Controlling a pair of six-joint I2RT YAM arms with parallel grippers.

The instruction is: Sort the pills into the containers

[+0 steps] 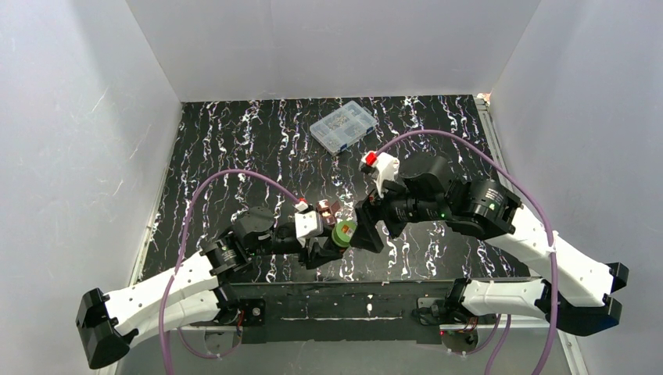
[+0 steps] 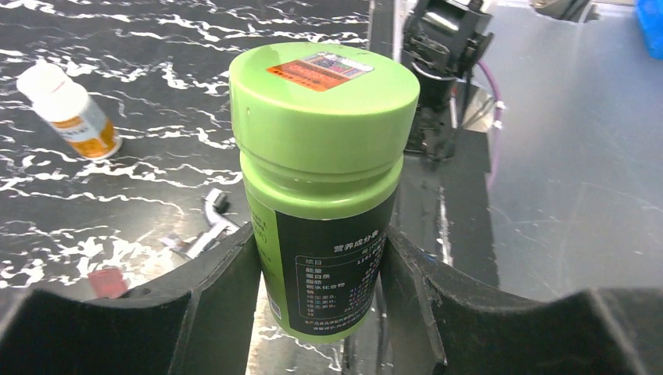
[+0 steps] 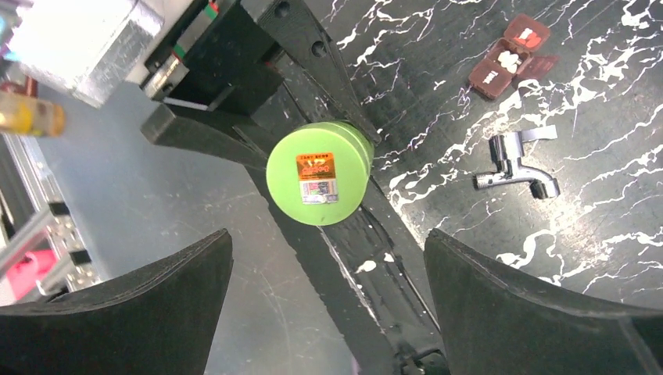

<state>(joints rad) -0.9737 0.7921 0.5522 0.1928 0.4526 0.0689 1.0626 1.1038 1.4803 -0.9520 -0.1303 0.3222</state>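
While the left pincer (image 1: 338, 239) grips the dark bottle (image 1: 344, 232) by its body at the near middle of the surface (image 1: 234, 148), several items lie around it. Seen from the left wrist, the amber bottle (image 2: 72, 116) with its white cap sits at 10 o'clock of the dark bottle, well apart. A small reddish piece (image 2: 105, 281) lies at 8 o'clock, and a metal tap (image 2: 209, 223) lies just left of the near finger.

From overhead, a brown pill case (image 1: 327, 209) rests near the dark bottle at 11 o'clock. A clear compartment box (image 1: 342, 125) stands well apart at 12 o'clock, toward the far edge. The right wrist view shows the pill case open, with white pills (image 3: 508, 56) in its cells.

The left pincer's black fingers flank the dark bottle on both sides, touching its label and leaving the bright green cap exposed.

The left arm reaches from its base at 7 o'clock, its forearm low and pointing toward 3 o'clock. The right arm rises from 5 o'clock, bends its elbow out at 3 o'clock and turns its wrist back toward 9 o'clock. The right pincer (image 3: 326, 250) is spread wide. It faces the green cap, which sits centred between its fingers and apart from both.
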